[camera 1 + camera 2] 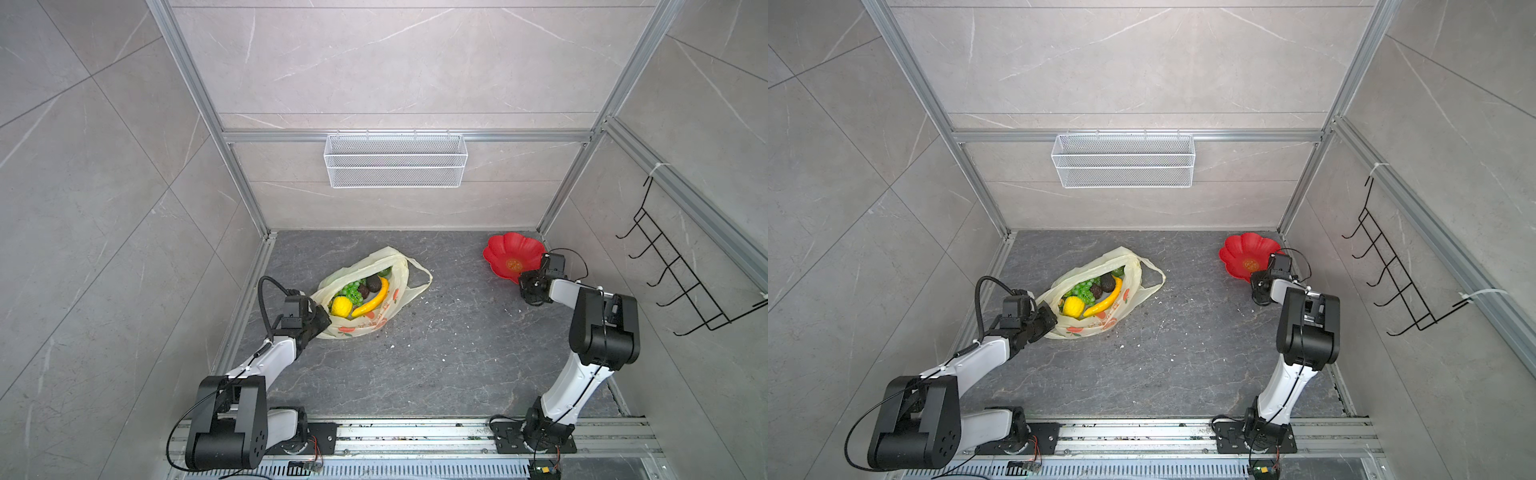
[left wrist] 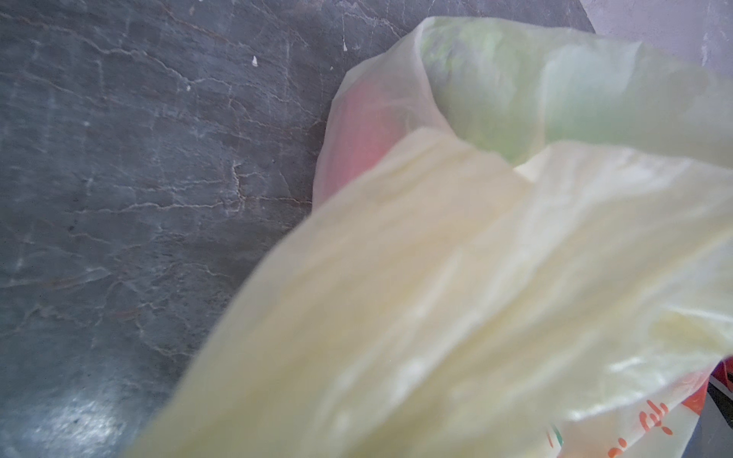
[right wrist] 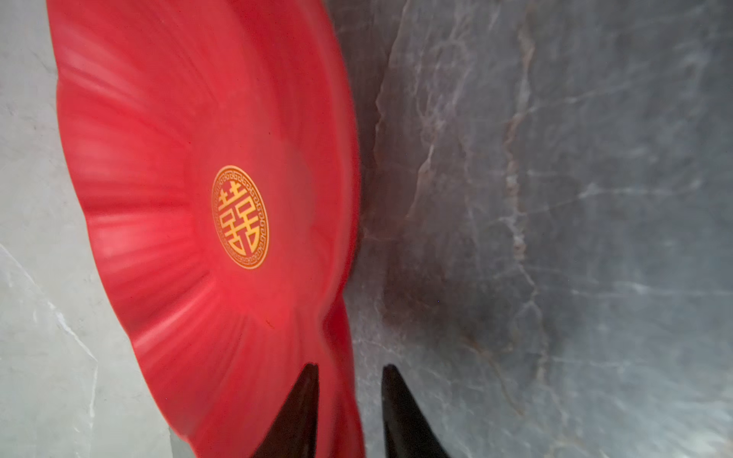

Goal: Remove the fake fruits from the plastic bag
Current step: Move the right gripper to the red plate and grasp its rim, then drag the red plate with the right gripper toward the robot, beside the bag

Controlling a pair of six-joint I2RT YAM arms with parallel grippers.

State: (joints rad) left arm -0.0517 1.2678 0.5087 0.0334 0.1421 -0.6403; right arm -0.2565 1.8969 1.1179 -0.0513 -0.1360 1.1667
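The pale-yellow plastic bag [image 1: 376,326] [image 1: 1106,326] lies open on the dark floor, left of centre in both top views. Inside it show fake fruits: a yellow lemon [image 1: 341,306], a yellow banana [image 1: 372,302], a green grape bunch [image 1: 353,291] and a dark avocado [image 1: 374,283]. My left gripper [image 1: 325,320] [image 1: 1052,320] is shut on the bag's near-left edge. In the left wrist view the bag's film [image 2: 436,277] hides the jaws. My right gripper [image 1: 524,278] [image 3: 349,366] stands open at the red flower-shaped plate [image 1: 513,249] [image 3: 178,198], with the rim between its fingertips [image 3: 311,380].
A white wire basket [image 1: 395,160] hangs on the back wall. A black hook rack [image 1: 681,270] is fixed to the right wall. The plate sits in the back-right corner by the frame post [image 1: 552,208]. The arm rail [image 1: 415,432] runs along the front.
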